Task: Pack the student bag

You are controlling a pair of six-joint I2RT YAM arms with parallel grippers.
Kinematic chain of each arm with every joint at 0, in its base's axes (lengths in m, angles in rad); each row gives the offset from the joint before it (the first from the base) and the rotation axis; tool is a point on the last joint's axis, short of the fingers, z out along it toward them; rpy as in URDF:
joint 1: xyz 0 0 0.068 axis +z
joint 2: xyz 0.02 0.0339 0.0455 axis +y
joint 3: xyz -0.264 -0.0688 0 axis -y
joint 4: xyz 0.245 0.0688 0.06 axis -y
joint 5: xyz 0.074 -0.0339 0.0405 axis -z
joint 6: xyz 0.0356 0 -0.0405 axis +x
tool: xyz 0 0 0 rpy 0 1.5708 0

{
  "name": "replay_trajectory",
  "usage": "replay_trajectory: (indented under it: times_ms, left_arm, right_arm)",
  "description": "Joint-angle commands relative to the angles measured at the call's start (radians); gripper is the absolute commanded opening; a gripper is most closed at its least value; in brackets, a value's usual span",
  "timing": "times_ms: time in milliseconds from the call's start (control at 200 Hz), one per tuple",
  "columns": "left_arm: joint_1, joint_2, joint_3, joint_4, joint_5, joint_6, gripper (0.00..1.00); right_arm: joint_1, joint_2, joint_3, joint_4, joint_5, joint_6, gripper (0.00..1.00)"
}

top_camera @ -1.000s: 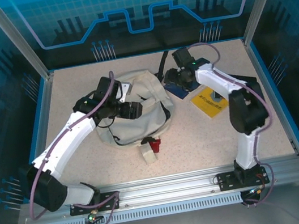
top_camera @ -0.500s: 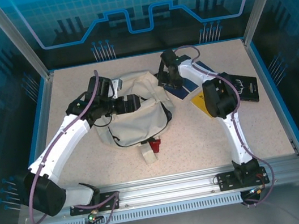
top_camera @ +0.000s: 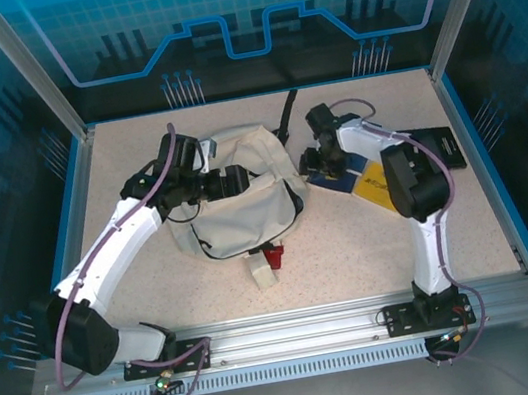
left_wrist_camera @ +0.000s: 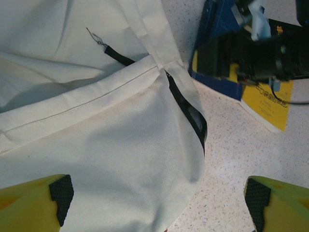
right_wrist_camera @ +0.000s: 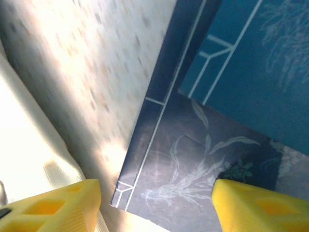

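Top external view. At frame centre, on the speckled tabletop (top_camera: 156, 276): cream fabric backpack with black straps (top_camera: 246, 211), lying flat. Over its upper left part: left gripper (top_camera: 233, 180), spread wide, nothing held. Just right of the backpack: right gripper (top_camera: 312, 161), over a dark blue book (top_camera: 327, 180). Right of the book: yellow booklet (top_camera: 372, 186). Below the backpack: small red and white object (top_camera: 266, 260).

Left wrist view. Across left and centre: cream fabric backpack, black zipper (left_wrist_camera: 190, 113) on its right edge. In the lower corners: yellow fingers with black pads (left_wrist_camera: 60, 197), far apart, gripping nothing.

Right wrist view. At lower left and lower right: yellow fingers (right_wrist_camera: 53, 208), parted, clamped on nothing. Between and beyond them: dark blue book, flat on the table. At the left edge: backpack fabric.
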State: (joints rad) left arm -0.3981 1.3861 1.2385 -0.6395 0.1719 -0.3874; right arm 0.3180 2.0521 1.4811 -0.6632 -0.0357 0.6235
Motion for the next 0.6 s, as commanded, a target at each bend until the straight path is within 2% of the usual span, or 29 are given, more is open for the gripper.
replay_trajectory:
  times_ms: [0,180,315,455,595]
  left_arm:
    - [0.007,0.034,0.001,0.031,0.047,-0.046,0.93]
    - [0.003,0.072,0.007,0.055,0.096,-0.083,0.92]
    - [-0.003,0.093,0.005,0.071,0.107,-0.1,0.91]
    - [-0.012,0.124,0.007,0.101,0.134,-0.13,0.91]
    - [-0.044,0.166,0.029,0.13,0.148,-0.171,0.91]
  right_arm:
    - [0.018,-0.065,-0.164,-0.073,-0.038,0.012,0.65]
    - [0.086,-0.236,-0.401,-0.015,-0.05,0.076,0.64]
    - [0.16,-0.339,-0.513,0.008,-0.061,0.136,0.63]
    - [0.172,-0.445,-0.457,-0.031,-0.04,0.121,0.63]
    - [0.079,-0.518,-0.349,-0.081,0.048,0.067,0.65]
